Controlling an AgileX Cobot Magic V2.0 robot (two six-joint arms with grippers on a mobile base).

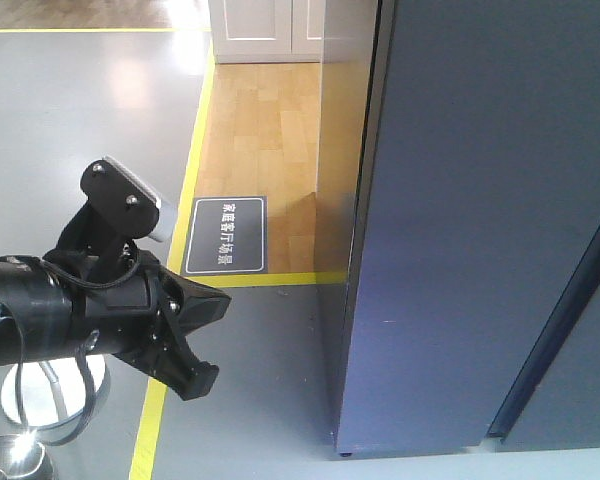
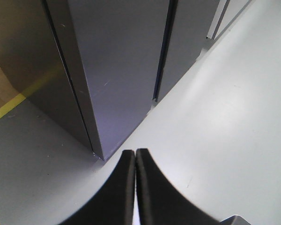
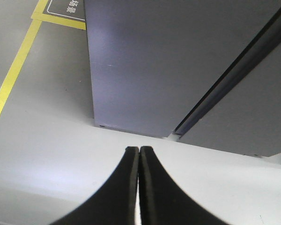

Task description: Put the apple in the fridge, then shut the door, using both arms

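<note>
tall dark grey-blue fridge (image 1: 480, 220) stood with its flat door (image 3: 145, 65) shut, round red apple nowhere in view, black left gripper (image 2: 135, 154) and black right gripper (image 3: 139, 151) both closed empty; task apparently finishing, next move likely retracting arms.

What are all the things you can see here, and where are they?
fridge: one, dark grey-blue, tall, fills the right side; door shut.
floor sign: one, dark with white writing, on the floor left of the fridge.
yellow tape line: one, runs along the grey floor past the sign.
wooden floor: one patch, light brown, behind the sign.
white cabinet: one, at the top, beyond the wood.
shiny metal stand: one, silver, bottom left.
apple: none in view.
left claw: one, black, shut, empty.
right claw: one, black, shut, empty.
</note>
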